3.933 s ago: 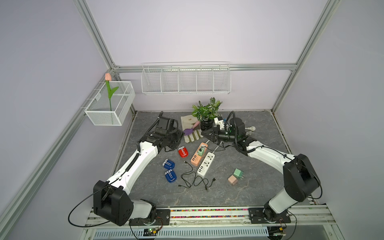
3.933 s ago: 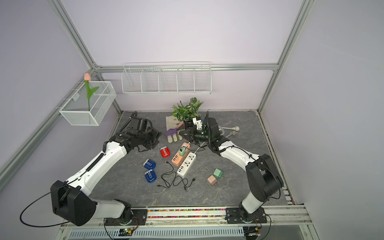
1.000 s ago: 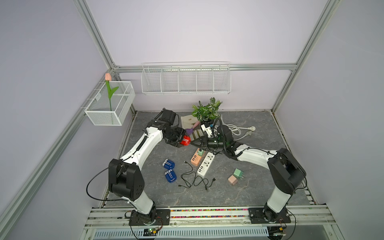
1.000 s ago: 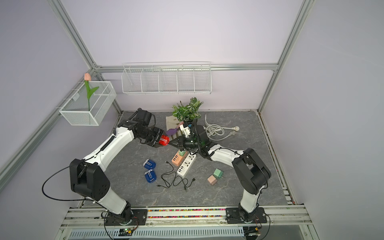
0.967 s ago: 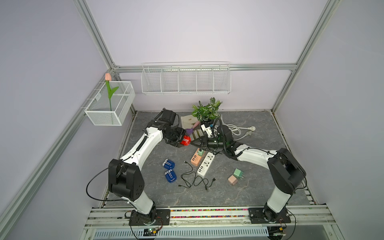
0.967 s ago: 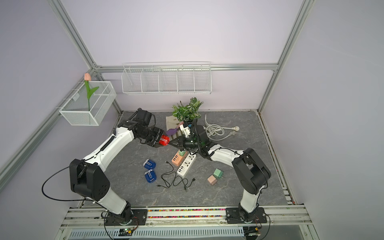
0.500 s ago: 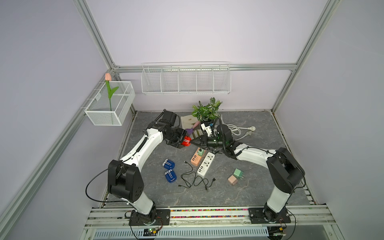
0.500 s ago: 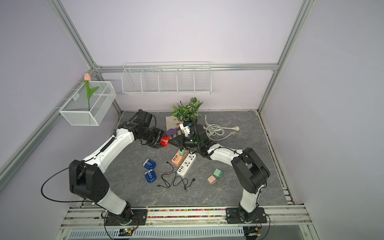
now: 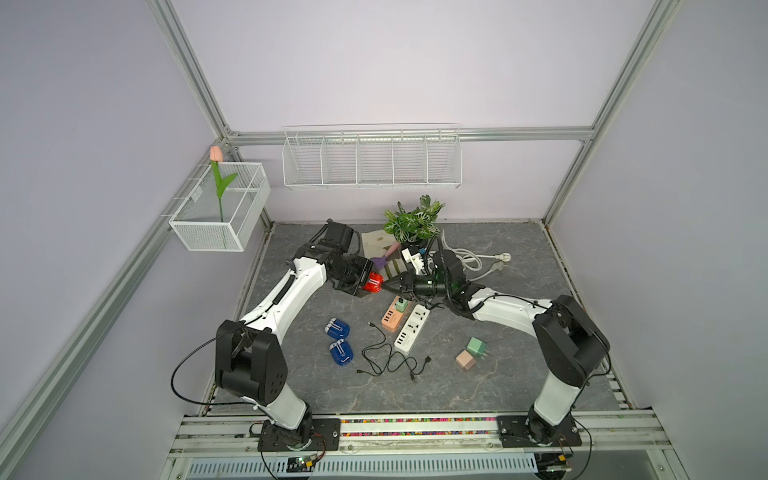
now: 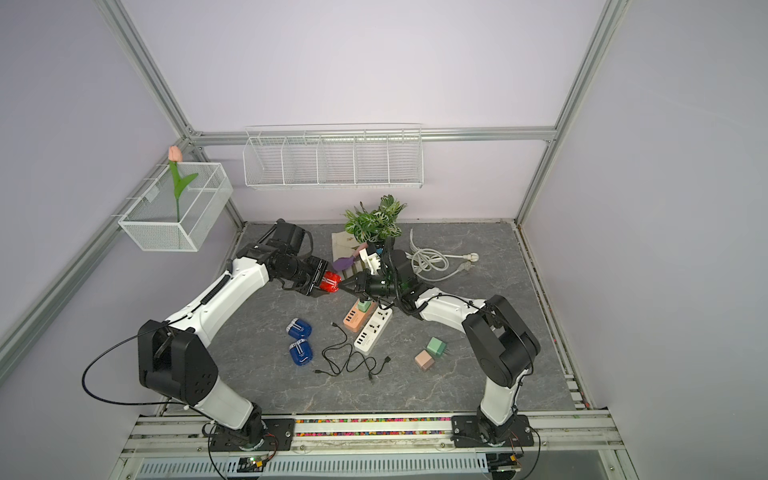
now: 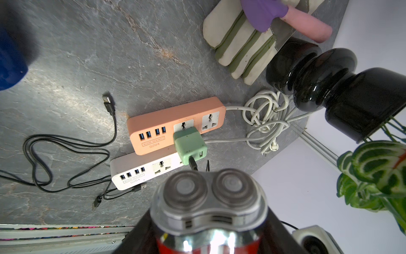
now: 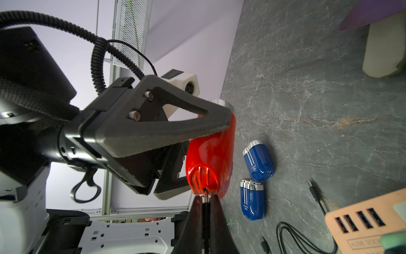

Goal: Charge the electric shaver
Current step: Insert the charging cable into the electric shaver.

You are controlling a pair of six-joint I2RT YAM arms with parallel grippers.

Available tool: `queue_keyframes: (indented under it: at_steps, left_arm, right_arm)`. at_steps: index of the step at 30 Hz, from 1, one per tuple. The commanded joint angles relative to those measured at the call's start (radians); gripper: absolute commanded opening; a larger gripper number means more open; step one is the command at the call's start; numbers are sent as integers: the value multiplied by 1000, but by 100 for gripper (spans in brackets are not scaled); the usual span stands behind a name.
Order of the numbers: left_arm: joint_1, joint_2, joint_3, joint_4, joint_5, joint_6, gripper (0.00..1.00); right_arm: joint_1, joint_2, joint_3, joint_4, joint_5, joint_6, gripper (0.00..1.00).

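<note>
The red electric shaver (image 9: pixel 373 282) (image 10: pixel 331 282) hangs above the table with my left gripper (image 9: pixel 362 281) (image 10: pixel 318 281) shut on its body. In the left wrist view its twin silver heads (image 11: pixel 208 193) fill the space between my left gripper (image 11: pixel 208 242) jaws. My right gripper (image 9: pixel 386 286) (image 10: pixel 343 284) (image 12: pixel 205 199) is shut on a thin black charging plug (image 12: pixel 206 205), whose tip sits at the port in the shaver's red base (image 12: pixel 204 182). The cable's other end is in a green adapter (image 11: pixel 190 145) plugged into the orange power strip (image 11: pixel 175 125).
Two blue shavers (image 9: pixel 337 328) (image 9: pixel 341 353), a white power strip (image 9: pixel 411 328) and a loose black cable (image 9: pixel 386 361) lie below the grippers. Green and pink adapter cubes (image 9: pixel 477 347) (image 9: pixel 465 360) sit to the right. A potted plant (image 9: pixel 411 220) and a coiled white cord (image 9: pixel 469 259) stand behind.
Since the earliest frame my left gripper has lifted the red shaver off the table and my right gripper has come up to its base. Over the last second hardly anything moved.
</note>
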Motion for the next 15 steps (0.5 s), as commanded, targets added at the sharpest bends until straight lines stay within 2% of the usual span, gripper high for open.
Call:
queue_keyframes:
  at_steps: [1, 15]
  left_arm:
    - [-10, -31, 6, -7, 26, -6, 0]
    - [-31, -17, 7, -25, 30, 9, 0]
  right_arm:
    - [-8, -3, -3, -23, 15, -38, 7]
    - [-10, -51, 34, -93, 51, -108, 7]
